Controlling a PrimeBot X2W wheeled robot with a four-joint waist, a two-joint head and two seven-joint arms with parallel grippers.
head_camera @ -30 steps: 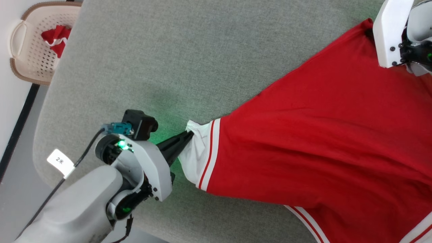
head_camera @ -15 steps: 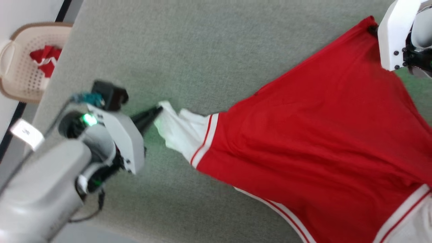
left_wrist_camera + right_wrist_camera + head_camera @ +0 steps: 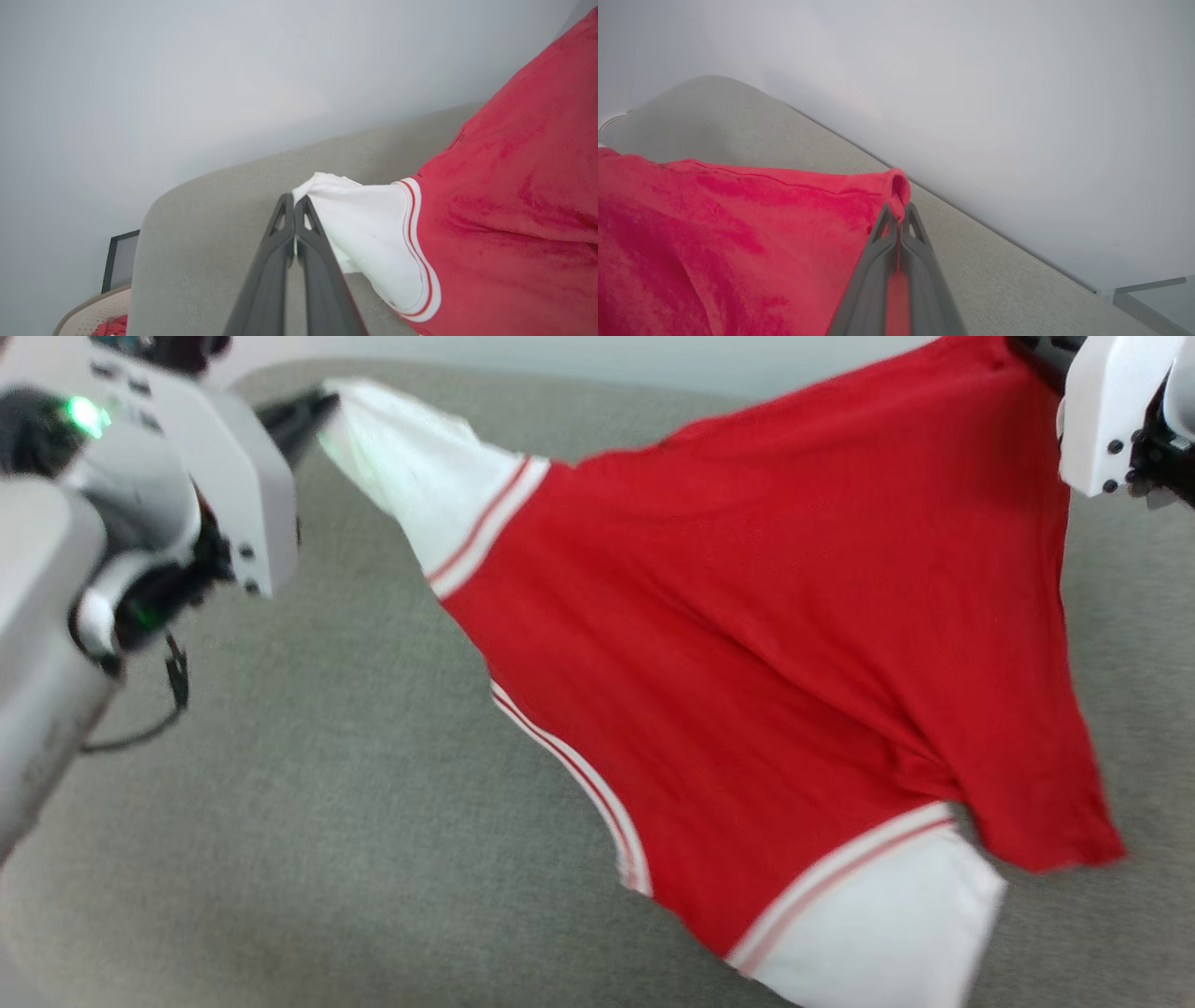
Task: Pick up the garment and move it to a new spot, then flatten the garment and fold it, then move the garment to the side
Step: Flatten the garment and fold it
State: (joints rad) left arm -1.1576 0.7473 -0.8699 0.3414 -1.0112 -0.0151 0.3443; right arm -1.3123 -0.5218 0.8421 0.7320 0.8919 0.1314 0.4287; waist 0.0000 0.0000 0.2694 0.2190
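The garment [image 3: 747, 644] hangs across the frame over the grey table [image 3: 308, 821], left gripper [image 3: 294, 205] pinching a white sleeve tip upper left, right gripper [image 3: 897, 218] clamped on a red corner upper right. Thin bites; I reckon pulling apart harder could slip one free.

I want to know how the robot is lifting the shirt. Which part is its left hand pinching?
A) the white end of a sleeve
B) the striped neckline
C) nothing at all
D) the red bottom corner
A: the left hand is shut on the white sleeve end of the garment, with the cloth bunched at its tips.
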